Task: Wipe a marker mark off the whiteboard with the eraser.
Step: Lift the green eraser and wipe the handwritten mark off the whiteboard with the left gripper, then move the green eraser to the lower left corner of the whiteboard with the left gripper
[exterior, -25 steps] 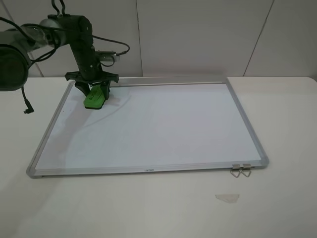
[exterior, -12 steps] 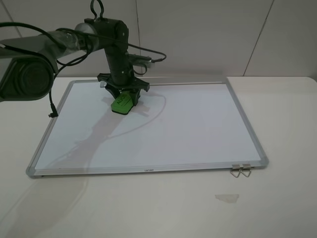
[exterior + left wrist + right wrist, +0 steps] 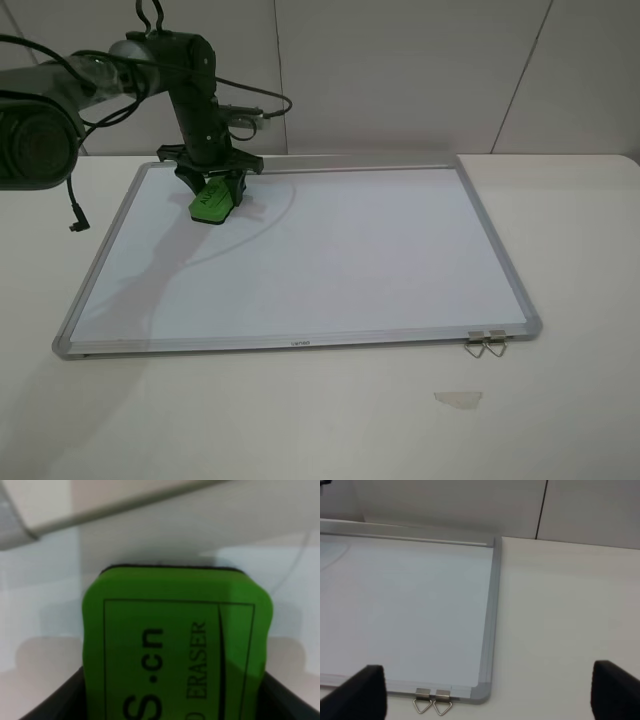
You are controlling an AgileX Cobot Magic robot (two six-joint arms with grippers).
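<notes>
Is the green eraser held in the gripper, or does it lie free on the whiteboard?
Held: the left gripper is shut on the eraser, with its dark fingers against both its sides.

White tabletop [image 3: 560, 420]; pale panelled wall [image 3: 400, 70] behind, thin dark seams [image 3: 281, 75]; soft even light.

The eraser [image 3: 213, 204] slid back left across the whiteboard [image 3: 350, 250].
</notes>
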